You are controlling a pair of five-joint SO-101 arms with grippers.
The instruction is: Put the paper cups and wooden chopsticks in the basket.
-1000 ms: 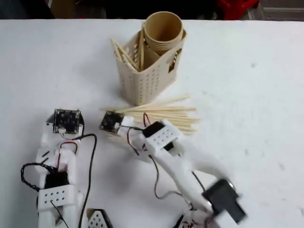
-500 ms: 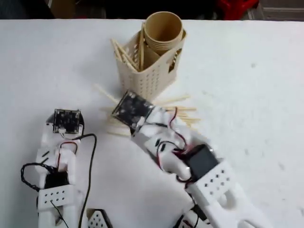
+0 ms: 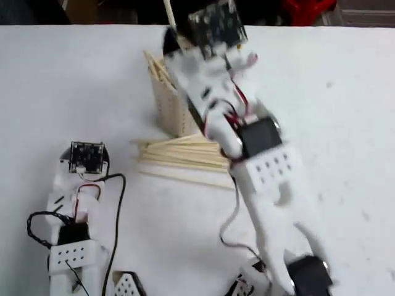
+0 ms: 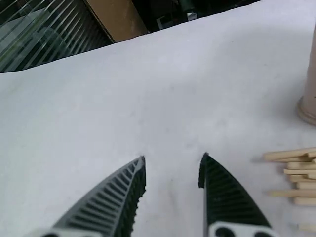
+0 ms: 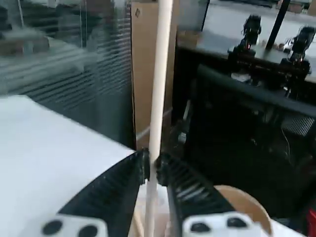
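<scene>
The right arm's jaws are pinched shut on a single wooden chopstick (image 5: 160, 74), with most of its length running out beyond the tips and a short stub on the near side. Just past the jaws its wrist view catches the rim of a paper cup (image 5: 244, 195). From above, the right arm (image 3: 265, 172) is stretched out over the basket (image 3: 168, 105), where a few sticks (image 3: 154, 65) already lean in one corner. To my eye the job now is the drop. I'd keep the stick near upright, steer its lower end into the gap beside the cup rather than onto the rim, and let go only once the end is inside the wall, so it doesn't skid off or nudge the basket. The loose pile of chopsticks (image 3: 179, 157) lies on the counter (image 3: 345, 92) just in front of the basket. The left arm (image 3: 77, 203) sits near that pile — its jaws parted, holding nothing.
</scene>
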